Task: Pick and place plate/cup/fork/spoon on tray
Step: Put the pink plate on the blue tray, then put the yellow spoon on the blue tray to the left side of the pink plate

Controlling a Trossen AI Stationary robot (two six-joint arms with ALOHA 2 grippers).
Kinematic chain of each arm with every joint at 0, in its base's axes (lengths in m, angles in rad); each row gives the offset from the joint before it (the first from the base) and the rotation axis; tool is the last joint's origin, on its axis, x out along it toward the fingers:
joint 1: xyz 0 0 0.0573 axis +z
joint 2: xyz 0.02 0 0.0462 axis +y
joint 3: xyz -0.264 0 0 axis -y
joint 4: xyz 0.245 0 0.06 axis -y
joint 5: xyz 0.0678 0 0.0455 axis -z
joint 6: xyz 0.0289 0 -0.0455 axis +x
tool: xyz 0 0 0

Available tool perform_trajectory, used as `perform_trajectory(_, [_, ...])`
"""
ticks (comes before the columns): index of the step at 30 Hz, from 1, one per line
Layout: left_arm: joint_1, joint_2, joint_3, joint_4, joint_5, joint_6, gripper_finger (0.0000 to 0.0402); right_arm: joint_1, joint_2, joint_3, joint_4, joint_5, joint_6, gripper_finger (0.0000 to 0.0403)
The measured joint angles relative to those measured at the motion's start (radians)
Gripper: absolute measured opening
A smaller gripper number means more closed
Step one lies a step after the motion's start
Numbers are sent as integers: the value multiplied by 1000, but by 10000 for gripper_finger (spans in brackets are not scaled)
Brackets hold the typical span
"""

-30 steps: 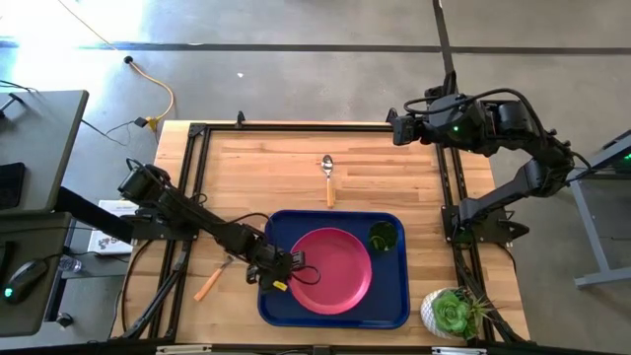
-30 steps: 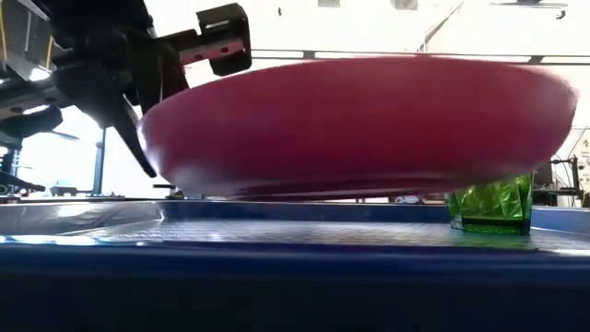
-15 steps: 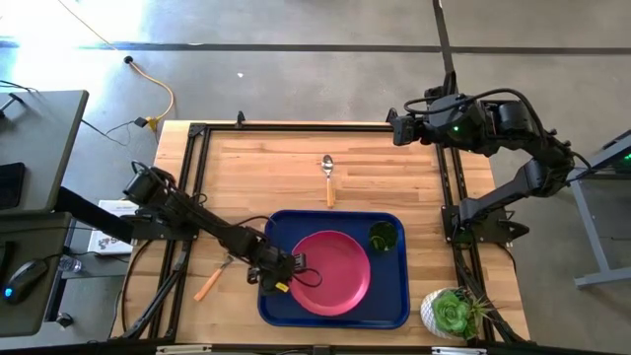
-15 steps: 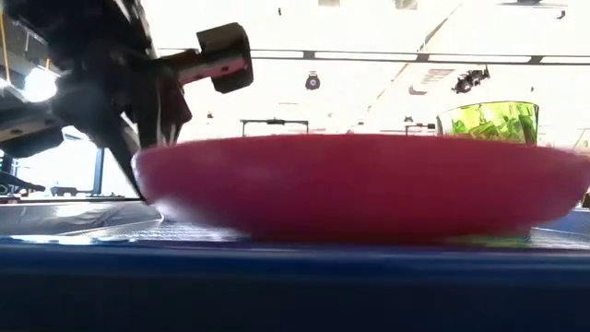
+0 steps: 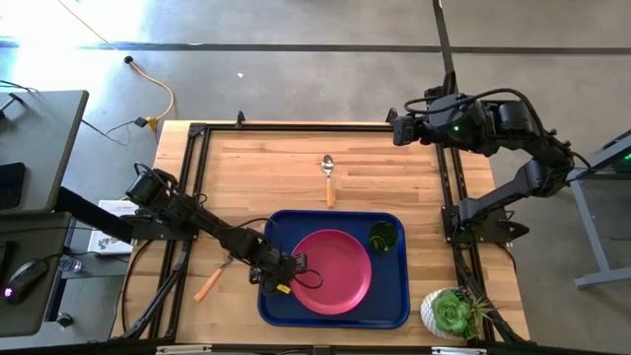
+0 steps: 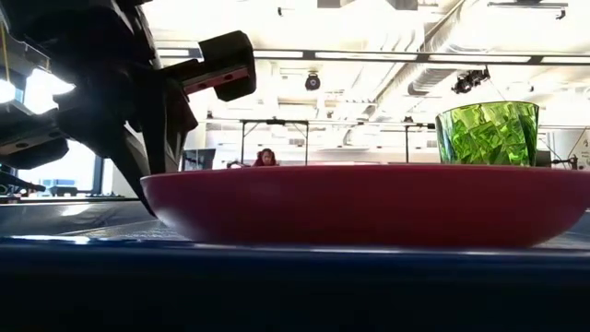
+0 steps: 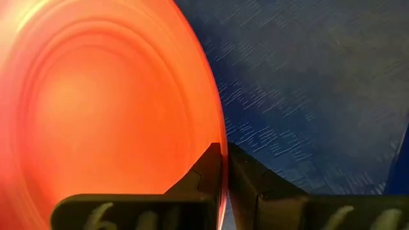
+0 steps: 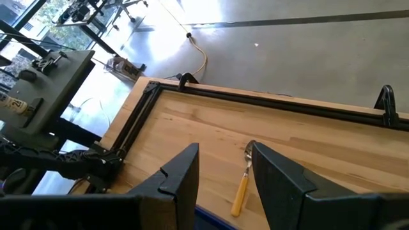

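The pink-red plate [image 5: 332, 270] lies flat in the dark blue tray [image 5: 386, 298], at its left middle. The green cup [image 5: 383, 236] stands upright in the tray's far right corner, beside the plate. My left gripper [image 5: 292, 276] is shut on the plate's left rim. The spoon [image 5: 328, 177] lies on the wood beyond the tray. The fork [image 5: 214, 278] lies on the wood left of the tray. My right gripper [image 8: 225, 156] is open and empty, raised over the table's far right corner [image 5: 396, 128]. My left gripper pinches the plate's rim [image 7: 217, 131] on the side toward the table's left, one finger on the plate's inner face and one on its outer side. The fingers come from the table's left, slanting down. The plate [image 6: 369, 203] rests level on the tray floor.
A green succulent in a white pot [image 5: 452, 314] stands at the table's near right corner. Black rails [image 5: 193, 177] frame the wooden top. A person [image 6: 267, 158] shows far off in the room. Bare tray floor lies right of and nearer than the plate.
My left gripper has gone down with the plate. The plate was lifted and tilted above the tray floor; it has come down and now lies level on the tray. The gripper has kept its hold on the rim.
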Motion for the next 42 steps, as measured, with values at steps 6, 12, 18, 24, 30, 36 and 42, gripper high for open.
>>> perform_trajectory(6, [-1, 0, 0, 0, -21, 0, 21, 0, 0, 0, 0, 0, 2, 136])
perform_trajectory(12, [-19, 0, 0, 0, -62, 0, 47, 0, 0, 0, 1, 0, 6, 136])
perform_trajectory(18, [-44, 0, 0, -13, -76, -1, 69, 0, 0, 0, 1, 0, 8, 136])
perform_trajectory(24, [-68, -1, 0, -23, -194, -56, 71, 0, 0, 0, 1, 0, 8, 136])
perform_trajectory(30, [-71, -21, 11, -29, -216, -129, 71, 0, 0, 0, 1, 0, 9, 136])
perform_trajectory(36, [-79, -27, 50, -114, -219, -136, 71, 0, 0, 0, 1, 0, 9, 136])
perform_trajectory(42, [-81, -28, 75, -156, -242, -179, 71, 0, 0, 0, 1, -5, 9, 136])
